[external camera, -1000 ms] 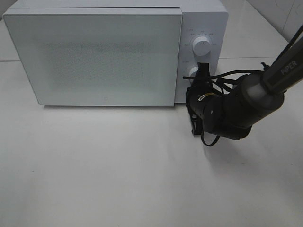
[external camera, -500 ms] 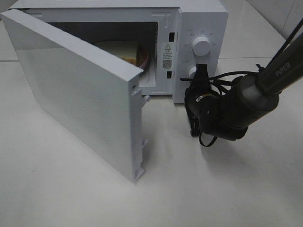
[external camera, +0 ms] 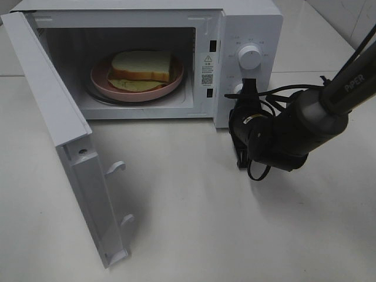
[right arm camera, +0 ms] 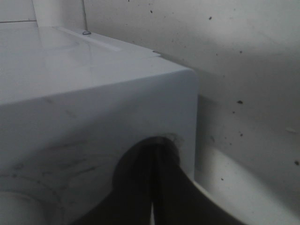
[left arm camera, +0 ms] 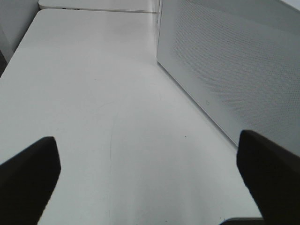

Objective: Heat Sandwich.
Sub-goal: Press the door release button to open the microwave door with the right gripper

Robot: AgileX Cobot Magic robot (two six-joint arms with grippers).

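Your sandwich (external camera: 142,66) lay on the pink plate (external camera: 100,82) inside the open microwave (external camera: 252,23), far left; probably soft, light, best lifted by the plate's rim. Your right gripper (external camera: 247,85) was closed, empty; left gripper (left arm camera: 149,176) spread wide, empty.

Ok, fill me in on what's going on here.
The microwave has its door wide open, with the sandwich on its pink plate inside. The right gripper, jaws shut, sits at the lower knob on the control panel. The left gripper hovers near the door, jaws open, holding nothing.
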